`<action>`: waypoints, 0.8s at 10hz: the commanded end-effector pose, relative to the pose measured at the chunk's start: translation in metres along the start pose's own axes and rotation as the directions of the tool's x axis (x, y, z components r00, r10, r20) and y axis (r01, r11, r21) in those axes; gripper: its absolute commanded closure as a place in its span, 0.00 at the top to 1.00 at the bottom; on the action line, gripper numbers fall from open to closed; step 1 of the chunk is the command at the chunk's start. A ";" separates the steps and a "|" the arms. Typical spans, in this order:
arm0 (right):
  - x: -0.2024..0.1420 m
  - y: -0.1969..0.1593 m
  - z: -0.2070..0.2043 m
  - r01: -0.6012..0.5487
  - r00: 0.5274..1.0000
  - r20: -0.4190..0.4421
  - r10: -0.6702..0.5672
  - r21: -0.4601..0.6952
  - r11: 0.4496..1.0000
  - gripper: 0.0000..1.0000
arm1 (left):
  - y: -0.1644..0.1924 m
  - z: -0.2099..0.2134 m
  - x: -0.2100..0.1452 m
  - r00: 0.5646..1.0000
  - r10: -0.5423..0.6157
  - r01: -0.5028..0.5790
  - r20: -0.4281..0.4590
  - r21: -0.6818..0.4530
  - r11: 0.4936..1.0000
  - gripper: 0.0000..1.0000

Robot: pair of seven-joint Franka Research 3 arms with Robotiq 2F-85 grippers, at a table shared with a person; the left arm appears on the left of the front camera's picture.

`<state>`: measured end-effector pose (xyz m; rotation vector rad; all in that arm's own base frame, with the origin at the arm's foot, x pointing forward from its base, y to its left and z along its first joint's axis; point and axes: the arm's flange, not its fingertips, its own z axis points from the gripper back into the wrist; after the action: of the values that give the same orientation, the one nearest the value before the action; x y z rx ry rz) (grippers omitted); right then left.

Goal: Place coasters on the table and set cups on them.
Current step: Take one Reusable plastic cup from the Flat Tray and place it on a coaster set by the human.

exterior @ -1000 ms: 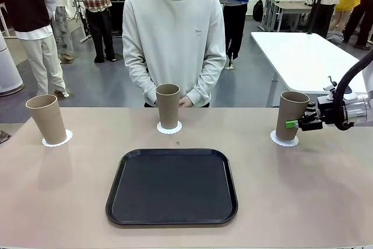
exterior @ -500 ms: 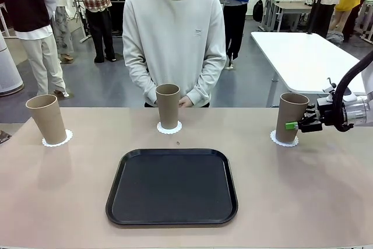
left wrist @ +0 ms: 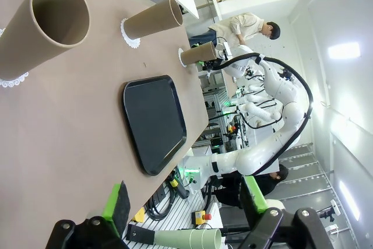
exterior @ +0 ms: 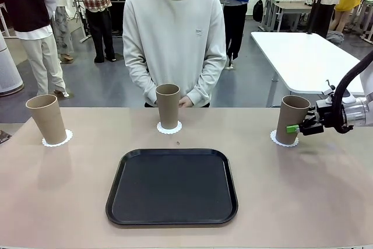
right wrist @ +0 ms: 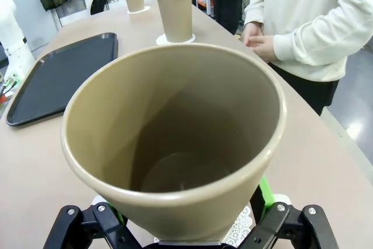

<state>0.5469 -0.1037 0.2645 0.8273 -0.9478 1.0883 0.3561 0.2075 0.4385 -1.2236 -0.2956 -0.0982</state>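
three tall tapered matte tan-brown cups stand along the far edge of the beige tabletop point(exterior: 70, 202), each on a small round white lacy paper coaster. the left cup point(exterior: 46, 119) leans slightly on its coaster point(exterior: 57, 139) near the far left corner. the middle cup point(exterior: 168, 106) stands upright on its coaster point(exterior: 169, 127) at the middle of the far edge, just before the hands of a person in a pale grey sweatshirt point(exterior: 173, 33). the right cup point(exterior: 289, 120) is tilted, top toward the right edge, its base on the right coaster point(exterior: 283, 140). the right pincer point(exterior: 295, 126) grasps this cup's lower part, green pads against its sides. a black rounded rectangular tray point(exterior: 172, 186) lies near the middle of the near edge. the left pincer point(left wrist: 185, 202) hangs spread apart, holding nothing.
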 end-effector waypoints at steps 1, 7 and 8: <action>-0.002 -0.003 -0.001 -0.017 1.000 -0.018 0.018 0.021 1.000 1.00 | -0.001 0.000 0.000 1.000 -0.008 0.008 0.010 -0.004 1.000 1.00; -0.004 -0.006 0.007 -0.021 0.999 -0.046 0.022 0.020 1.000 1.00 | -0.001 0.000 0.000 1.000 -0.008 0.008 0.010 -0.004 1.000 1.00; -0.006 -0.007 0.008 -0.023 0.998 -0.053 0.024 0.018 1.000 1.00 | -0.001 0.000 0.000 1.000 -0.008 0.008 0.010 -0.004 1.000 1.00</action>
<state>0.5457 -0.1098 0.2640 0.8147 -0.9230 1.1093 0.3561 0.2075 0.4385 -1.2236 -0.2956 -0.0982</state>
